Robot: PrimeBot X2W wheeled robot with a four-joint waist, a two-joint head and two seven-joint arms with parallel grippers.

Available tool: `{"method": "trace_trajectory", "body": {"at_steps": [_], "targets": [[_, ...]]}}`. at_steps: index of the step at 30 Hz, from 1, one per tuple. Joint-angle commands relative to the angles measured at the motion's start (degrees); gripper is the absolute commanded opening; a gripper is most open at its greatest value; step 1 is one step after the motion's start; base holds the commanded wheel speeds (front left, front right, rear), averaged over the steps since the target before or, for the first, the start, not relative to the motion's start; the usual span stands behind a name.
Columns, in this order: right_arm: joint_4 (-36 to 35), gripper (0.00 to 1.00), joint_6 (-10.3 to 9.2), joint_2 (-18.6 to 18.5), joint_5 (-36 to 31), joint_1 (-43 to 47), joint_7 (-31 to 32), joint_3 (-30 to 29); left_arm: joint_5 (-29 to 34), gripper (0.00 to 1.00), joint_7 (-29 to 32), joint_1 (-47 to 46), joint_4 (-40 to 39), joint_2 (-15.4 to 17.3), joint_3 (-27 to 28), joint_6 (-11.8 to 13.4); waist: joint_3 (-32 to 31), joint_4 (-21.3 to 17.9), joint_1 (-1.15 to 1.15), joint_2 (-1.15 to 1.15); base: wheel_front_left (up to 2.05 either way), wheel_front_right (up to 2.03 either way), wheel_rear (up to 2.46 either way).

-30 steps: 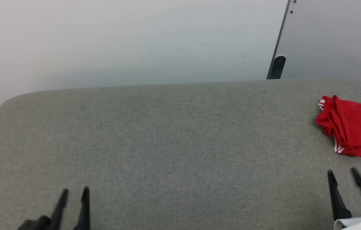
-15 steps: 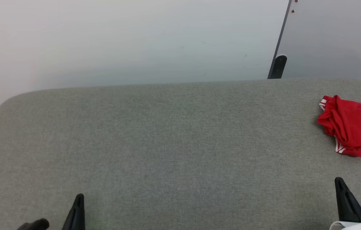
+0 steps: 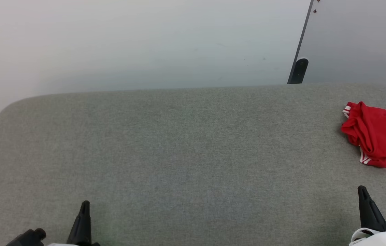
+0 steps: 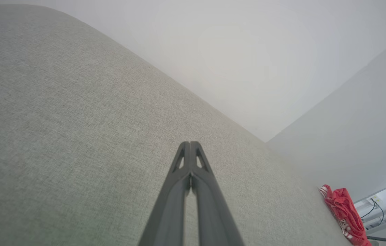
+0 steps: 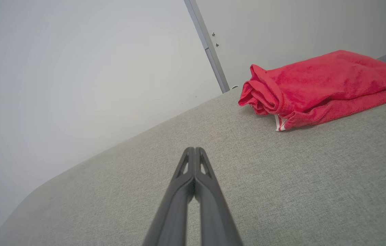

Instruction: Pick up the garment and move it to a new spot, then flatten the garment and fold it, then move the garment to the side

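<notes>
At the near left, the left gripper (image 3: 85, 205) is pointing across the grey fabric table (image 3: 186, 136), its fingers pressed together and gripping nothing. At the near right, the right gripper (image 3: 361, 190) is likewise pinched closed and empty. The red garment (image 3: 380, 136) is lying bunched at the far right, apart from both grippers.

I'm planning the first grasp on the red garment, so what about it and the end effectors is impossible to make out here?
The garment: head view's right edge cuts it off; extent unknown.
Any print or sleeves: buried in folds, right wrist view.
Left wrist view: garment too small for detail.
The left end effector and right end effector: bases cut off by head view's bottom edge.
</notes>
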Motion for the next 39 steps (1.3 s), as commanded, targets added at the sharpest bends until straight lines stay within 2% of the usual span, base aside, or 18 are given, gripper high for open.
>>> {"method": "trace_trajectory", "body": {"at_steps": [1, 20, 39], "targets": [[-0.53, 0.0, -0.02, -0.09, 2.27, -1.52, 0.4, -0.48, -2.11, 0.0, 0.4, -1.45, -0.6, 0.1, 0.38, -0.06, 0.02, 0.03, 0.0, 0.0, 0.0, 0.0, 0.0], [0.47, 0.0, -0.03, 1.53, 17.24, -3.34, 4.26, -1.22, -15.43, 0.0, 4.33, -3.85, 0.18, -1.04, 1.07, -0.09, 0.27, 0.37, 0.0, 0.0, 0.0, 0.0, 0.0], [1.33, 0.0, -0.04, 2.93, 29.5, -4.91, 7.47, -1.83, -26.39, 0.0, 7.64, -5.77, 0.82, -2.03, 1.64, -0.12, 0.51, 0.71, 0.0, 0.0, 0.0, 0.0, 0.0]]}}
